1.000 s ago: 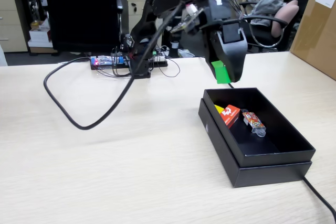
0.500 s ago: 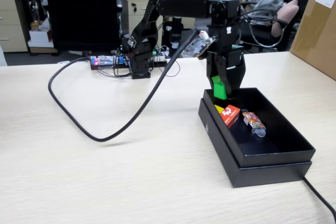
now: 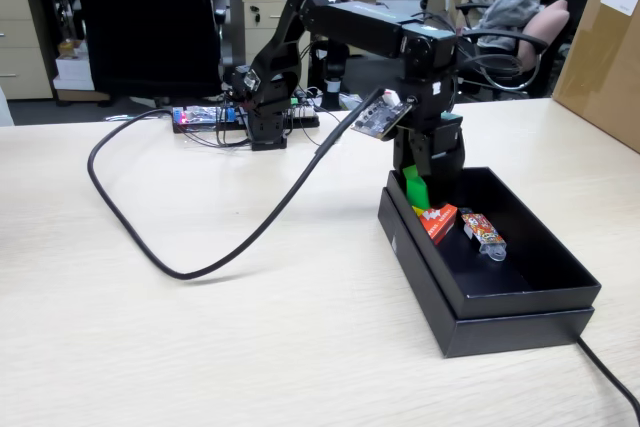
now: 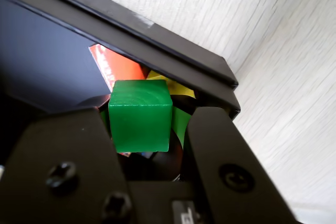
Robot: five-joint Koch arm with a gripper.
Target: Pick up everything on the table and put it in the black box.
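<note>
Low in the wrist frame the jaws clamp the green cube just inside the black box corner, above the yellow cube and red-and-white carton, so release only once clear of the rim.

A wide light-beige wood-grain table is seen in the fixed view, and its pale grain also shows in the wrist view. The black box is set on it toward the right, its wider rim base resting flat on the surface. The arm's base is mounted near the far edge, beside an electronics board. A thick black cable is looped across the tabletop to the left.
</note>
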